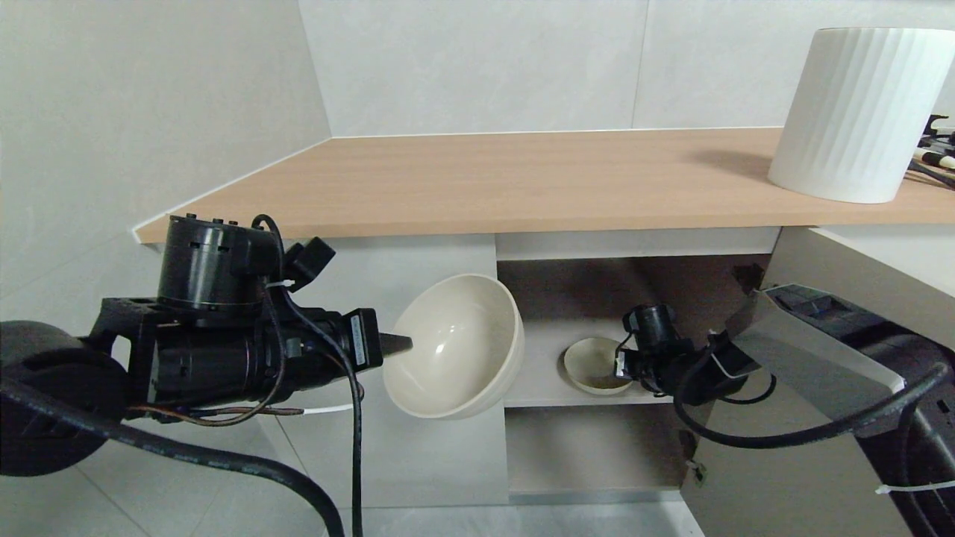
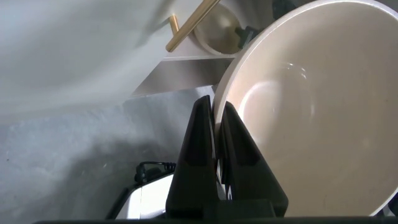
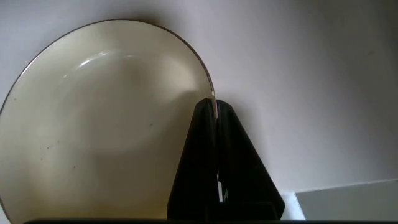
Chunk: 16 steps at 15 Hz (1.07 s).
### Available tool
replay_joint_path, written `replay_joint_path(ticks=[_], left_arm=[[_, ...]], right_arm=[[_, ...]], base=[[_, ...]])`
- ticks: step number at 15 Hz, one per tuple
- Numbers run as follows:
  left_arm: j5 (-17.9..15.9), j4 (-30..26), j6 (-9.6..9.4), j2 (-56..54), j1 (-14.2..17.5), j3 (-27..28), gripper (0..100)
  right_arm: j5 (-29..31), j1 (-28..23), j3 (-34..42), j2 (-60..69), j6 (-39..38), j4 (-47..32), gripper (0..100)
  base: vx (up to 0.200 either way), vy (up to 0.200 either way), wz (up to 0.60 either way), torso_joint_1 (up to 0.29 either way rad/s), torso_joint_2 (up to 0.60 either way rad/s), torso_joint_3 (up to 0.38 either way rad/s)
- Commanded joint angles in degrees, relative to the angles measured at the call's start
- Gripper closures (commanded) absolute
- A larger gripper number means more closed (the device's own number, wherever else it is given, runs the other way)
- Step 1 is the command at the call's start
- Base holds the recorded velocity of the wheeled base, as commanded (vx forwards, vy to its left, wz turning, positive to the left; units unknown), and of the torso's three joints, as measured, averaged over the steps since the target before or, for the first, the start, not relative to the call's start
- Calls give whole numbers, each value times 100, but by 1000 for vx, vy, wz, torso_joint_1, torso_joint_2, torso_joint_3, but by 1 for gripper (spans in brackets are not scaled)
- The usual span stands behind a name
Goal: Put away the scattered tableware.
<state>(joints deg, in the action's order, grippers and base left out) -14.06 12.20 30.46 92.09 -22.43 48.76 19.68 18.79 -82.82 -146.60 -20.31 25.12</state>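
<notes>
My left gripper (image 1: 399,343) is shut on the rim of a large cream bowl (image 1: 455,347), held tilted on its side in front of the closed left cabinet door. In the left wrist view the fingers (image 2: 202,134) pinch the bowl (image 2: 305,106) at its rim. My right gripper (image 1: 621,367) is inside the open cabinet, shut on the edge of a small cream bowl (image 1: 591,364) at the shelf (image 1: 537,384). The right wrist view shows the bowl (image 3: 106,118) clamped at its rim; whether it rests on the shelf I cannot tell.
A wooden countertop (image 1: 522,179) runs above the cabinet, with a tall white ribbed container (image 1: 858,112) at its right end and cables (image 1: 936,153) beyond. The right cabinet door (image 1: 791,455) stands open. A gold handle (image 2: 189,25) is on the door.
</notes>
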Motion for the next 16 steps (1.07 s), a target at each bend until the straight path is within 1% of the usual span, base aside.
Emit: replay_joint_path(ticks=[1,5,6,8,11,13,14,15,16], left_arm=[[-1,1,3,37,-25,2,100],[-1,1,3,46,-25,2,100],[-1,1,3,55,-33,2,100],[26,10,12,108,-95,2,100],[237,10,12,345,-332,10,100],[676,10,12,705,-543,19,100],[808,10,12,811,-596,19,100],[1054,-16,12,1013,-728,19,100],[1177,-104,12,1092,-780,10,100]], right_arm=[[10,-6,-41,-52,1,1,100],[10,-6,-50,-52,1,19,100],[10,-6,-41,-44,1,80,0],[19,-6,-6,18,-8,124,0],[19,37,328,325,-17,124,0],[-52,240,1023,1073,-26,124,0],[-104,310,1181,1292,-26,124,0],[-394,547,1523,1776,-34,107,0],[-605,697,1761,2066,-26,80,0]], base=[[0,0,0,0,0,0],[0,0,0,0,0,0],[0,0,0,0,0,0],[0,0,0,0,0,0],[0,0,0,0,0,0],[0,0,0,0,0,0],[0,0,0,0,0,0],[0,0,0,0,0,0],[0,0,0,0,0,0]])
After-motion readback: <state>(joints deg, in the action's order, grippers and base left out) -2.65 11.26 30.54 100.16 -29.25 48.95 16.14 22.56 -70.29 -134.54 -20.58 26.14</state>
